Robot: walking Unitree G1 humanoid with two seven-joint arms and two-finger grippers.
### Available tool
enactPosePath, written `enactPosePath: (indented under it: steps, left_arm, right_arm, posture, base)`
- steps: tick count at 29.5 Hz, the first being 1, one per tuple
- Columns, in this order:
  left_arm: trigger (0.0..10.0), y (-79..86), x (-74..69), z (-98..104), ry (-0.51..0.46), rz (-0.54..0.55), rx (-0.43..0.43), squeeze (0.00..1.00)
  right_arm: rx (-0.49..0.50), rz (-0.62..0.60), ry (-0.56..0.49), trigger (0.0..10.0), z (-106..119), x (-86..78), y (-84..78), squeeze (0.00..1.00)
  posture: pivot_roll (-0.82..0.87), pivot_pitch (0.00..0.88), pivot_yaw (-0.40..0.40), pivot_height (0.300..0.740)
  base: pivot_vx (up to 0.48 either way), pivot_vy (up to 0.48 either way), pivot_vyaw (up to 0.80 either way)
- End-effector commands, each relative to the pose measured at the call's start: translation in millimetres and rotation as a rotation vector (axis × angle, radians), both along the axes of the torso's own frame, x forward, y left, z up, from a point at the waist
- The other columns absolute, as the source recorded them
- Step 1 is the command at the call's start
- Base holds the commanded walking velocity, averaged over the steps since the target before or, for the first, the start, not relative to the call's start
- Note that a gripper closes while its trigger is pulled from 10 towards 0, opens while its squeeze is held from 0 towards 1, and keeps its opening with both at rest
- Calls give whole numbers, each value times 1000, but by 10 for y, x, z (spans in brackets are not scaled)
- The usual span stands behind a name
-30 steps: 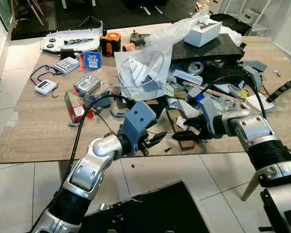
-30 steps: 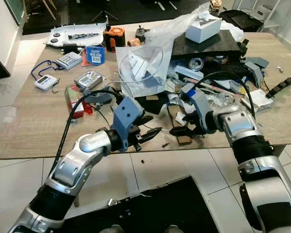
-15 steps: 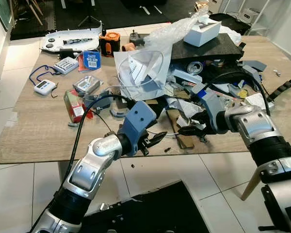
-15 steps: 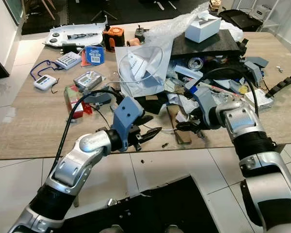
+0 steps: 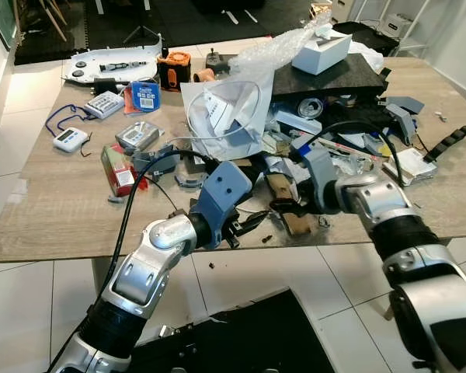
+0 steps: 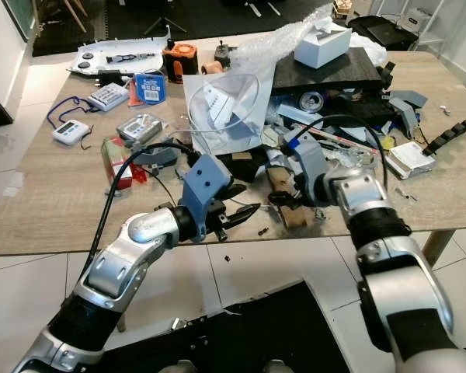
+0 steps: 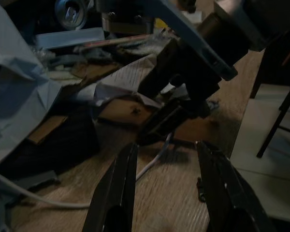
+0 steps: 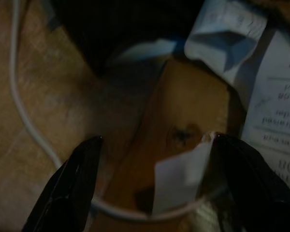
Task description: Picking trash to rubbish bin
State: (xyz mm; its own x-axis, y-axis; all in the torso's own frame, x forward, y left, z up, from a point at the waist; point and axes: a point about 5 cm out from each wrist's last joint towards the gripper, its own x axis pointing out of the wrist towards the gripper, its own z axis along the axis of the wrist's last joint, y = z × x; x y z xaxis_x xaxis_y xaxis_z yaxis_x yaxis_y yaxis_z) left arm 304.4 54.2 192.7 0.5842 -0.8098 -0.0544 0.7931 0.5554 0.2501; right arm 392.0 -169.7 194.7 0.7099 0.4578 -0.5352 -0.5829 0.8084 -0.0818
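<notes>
Brown cardboard scrap point(image 5: 297, 224) — flat, table's near edge

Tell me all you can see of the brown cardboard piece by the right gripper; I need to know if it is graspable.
The brown cardboard piece is a flat, plain brown strip with a small dark mark. It lies flat near the table's front edge, among torn paper. A white cable runs beside and over it. The right gripper is open, one finger on either side of it.
</notes>
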Motion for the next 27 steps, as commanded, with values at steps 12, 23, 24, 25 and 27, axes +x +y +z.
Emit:
enactPosePath:
  steps: [12,23,24,25,27]
  left_arm:
    - [10000,-28,-15,-45,10,-10,13,0]
    - [10000,-56,-20,-51,13,-20,13,0]
    - [10000,-56,-20,-51,13,-20,13,0]
    - [10000,-56,-20,-51,13,-21,14,0]
    - [10000,-59,-18,-51,13,-20,14,0]
  right_arm:
    - [-56,-26,75,10000,-217,-4,132,0]
    - [-108,-63,94,0,-244,-3,30,0]
    - [-108,-63,94,0,-244,-3,30,0]
    - [-101,-63,98,0,-244,-3,33,0]
    - [-95,-66,105,0,-253,-6,38,0]
  posture:
    - [58,204,-33,740]
    - [53,207,-35,740]
    - [53,207,-35,740]
    - [53,207,-35,740]
    - [53,205,-37,740]
  base:
    - [0,0,0]
    - [0,0,0]
    - [0,0,0]
    - [0,0,0]
    - [0,0,0]
